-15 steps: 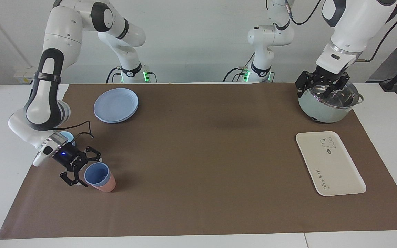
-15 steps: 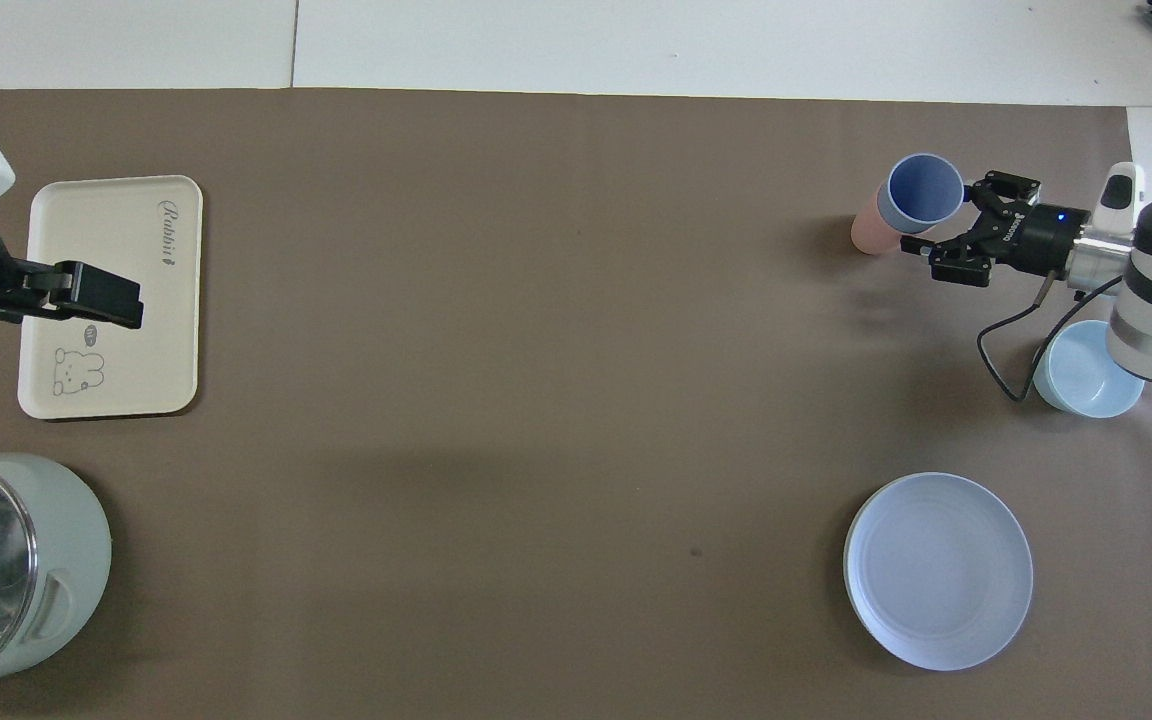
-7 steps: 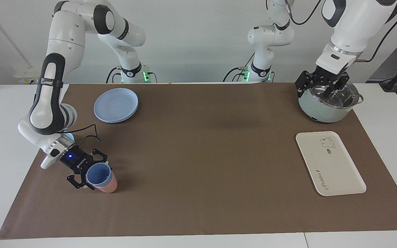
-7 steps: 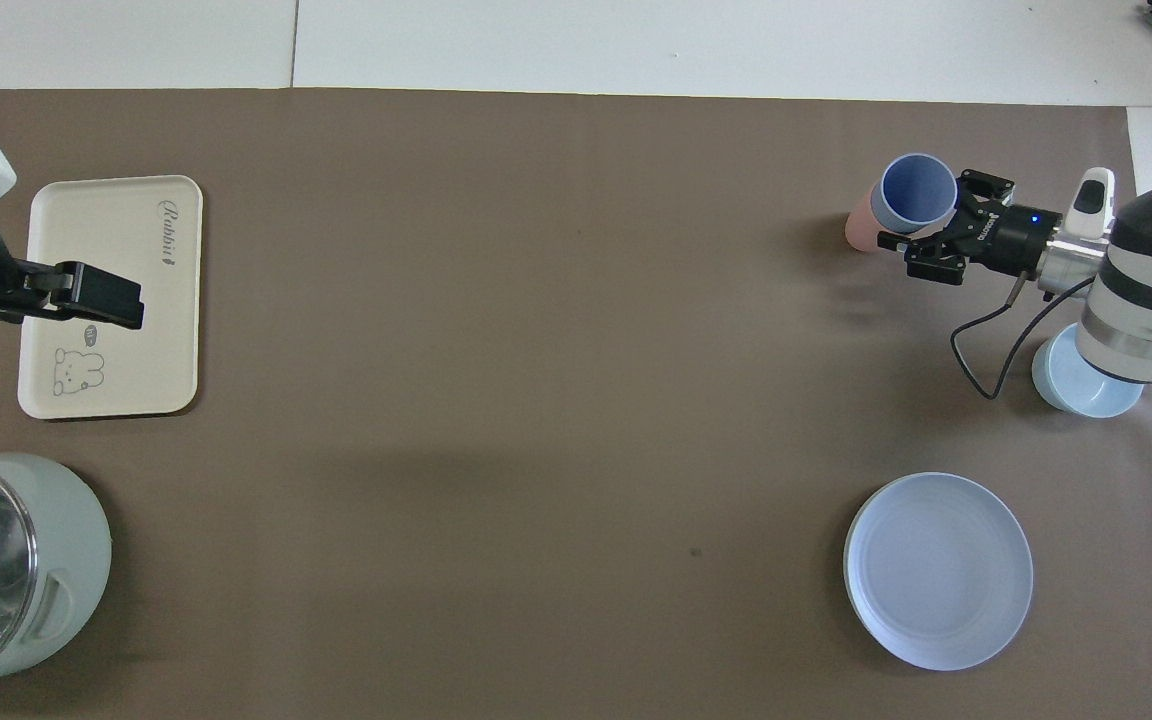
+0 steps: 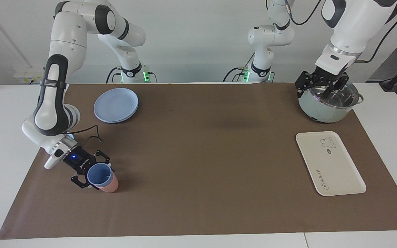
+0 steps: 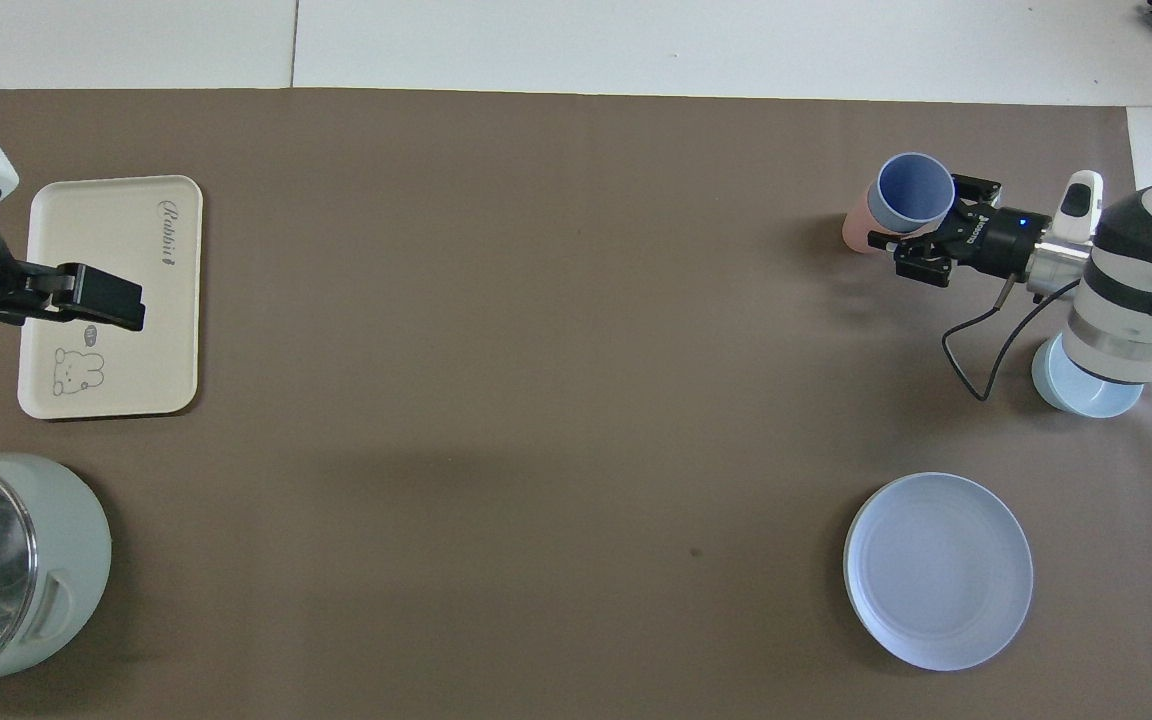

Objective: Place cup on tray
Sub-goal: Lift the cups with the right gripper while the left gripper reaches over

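Two tapered tumblers stand nested at the right arm's end of the table: the matte blue cup (image 5: 100,175) sits inside a salmon-pink tumbler (image 5: 109,187). Right gripper (image 5: 90,170) has its fingers spread around the cup's rim. Left gripper (image 5: 321,82) waits above its own end of the table, fingers unclear. The flat cream tray (image 5: 330,163) is well apart.

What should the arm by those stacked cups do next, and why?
Probably close the right gripper on the blue cup and lift it. Its fingers already sit on either side of the cup, which is nested in the pink cup, and the tray lies at the left arm's end.
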### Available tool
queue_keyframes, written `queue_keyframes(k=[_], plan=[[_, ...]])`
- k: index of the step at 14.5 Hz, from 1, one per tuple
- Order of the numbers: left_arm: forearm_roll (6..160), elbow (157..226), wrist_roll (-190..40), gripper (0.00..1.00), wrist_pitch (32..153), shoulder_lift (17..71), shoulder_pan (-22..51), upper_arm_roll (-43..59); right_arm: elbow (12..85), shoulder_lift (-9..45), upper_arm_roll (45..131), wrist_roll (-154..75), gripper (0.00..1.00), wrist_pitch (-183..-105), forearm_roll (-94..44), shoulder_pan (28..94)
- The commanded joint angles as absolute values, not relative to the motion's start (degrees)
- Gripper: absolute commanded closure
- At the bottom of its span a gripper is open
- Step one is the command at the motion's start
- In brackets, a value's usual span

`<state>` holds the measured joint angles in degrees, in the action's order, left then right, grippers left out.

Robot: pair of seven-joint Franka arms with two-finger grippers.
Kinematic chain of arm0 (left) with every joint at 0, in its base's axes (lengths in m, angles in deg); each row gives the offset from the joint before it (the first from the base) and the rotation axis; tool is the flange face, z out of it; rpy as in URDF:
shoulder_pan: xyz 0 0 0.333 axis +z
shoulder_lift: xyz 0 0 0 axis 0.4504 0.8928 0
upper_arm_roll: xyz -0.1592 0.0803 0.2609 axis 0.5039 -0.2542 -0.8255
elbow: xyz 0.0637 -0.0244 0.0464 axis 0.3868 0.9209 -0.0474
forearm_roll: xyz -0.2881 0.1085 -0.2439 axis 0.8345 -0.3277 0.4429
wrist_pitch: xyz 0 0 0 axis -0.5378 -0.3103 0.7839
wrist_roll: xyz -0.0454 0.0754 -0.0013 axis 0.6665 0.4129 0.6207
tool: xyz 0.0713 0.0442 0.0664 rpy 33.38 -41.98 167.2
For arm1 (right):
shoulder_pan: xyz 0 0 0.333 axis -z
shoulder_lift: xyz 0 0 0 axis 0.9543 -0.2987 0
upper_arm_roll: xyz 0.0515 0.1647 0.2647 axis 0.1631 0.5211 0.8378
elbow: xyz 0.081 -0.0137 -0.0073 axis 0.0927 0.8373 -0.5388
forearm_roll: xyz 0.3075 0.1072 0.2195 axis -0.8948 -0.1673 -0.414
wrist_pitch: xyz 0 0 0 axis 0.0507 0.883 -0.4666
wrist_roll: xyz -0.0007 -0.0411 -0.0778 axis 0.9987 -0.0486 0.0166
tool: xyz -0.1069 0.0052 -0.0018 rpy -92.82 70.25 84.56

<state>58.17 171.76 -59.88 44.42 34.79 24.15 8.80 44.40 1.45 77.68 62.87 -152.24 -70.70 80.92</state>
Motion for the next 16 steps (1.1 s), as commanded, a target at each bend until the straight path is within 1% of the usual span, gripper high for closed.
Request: queue_keyframes(k=[1,3,5,7,9,11,13,16], plan=[[58.72,174.07,-59.75,0.00,45.06,33.04,24.48,8.86,44.15,1.89,77.88,60.84,1.00,-153.57,-71.63,79.92],[58.72,177.48,-58.88,0.00,46.02,31.38,24.48,8.95,44.24,6.09,77.36,57.95,1.00,-155.50,-66.91,78.25],[59.07,180.04,-58.00,0.00,47.60,30.32,24.39,9.04,44.24,10.66,77.44,46.92,1.00,-155.77,-54.81,77.37],[60.47,182.59,-58.34,0.00,48.04,29.09,23.87,9.04,44.33,14.97,77.88,36.35,1.00,-154.54,-42.32,76.49],[65.89,184.18,-59.48,0.00,50.58,28.65,23.78,8.95,44.33,18.75,77.80,31.14,1.00,-152.00,-35.87,74.30],[71.35,184.88,-65.52,0.00,54.36,28.82,23.78,8.95,44.24,21.31,77.88,29.02,1.00,-150.94,-31.91,72.28],[76.10,186.90,-69.84,0.00,58.66,28.91,22.90,9.13,44.24,23.59,77.71,23.51,1.00,-149.71,-26.74,68.59],[85.31,187.61,-74.60,0.00,63.06,30.31,21.23,9.21,42.75,24.92,77.97,9.81,1.00,-147.95,-13.04,61.83]])
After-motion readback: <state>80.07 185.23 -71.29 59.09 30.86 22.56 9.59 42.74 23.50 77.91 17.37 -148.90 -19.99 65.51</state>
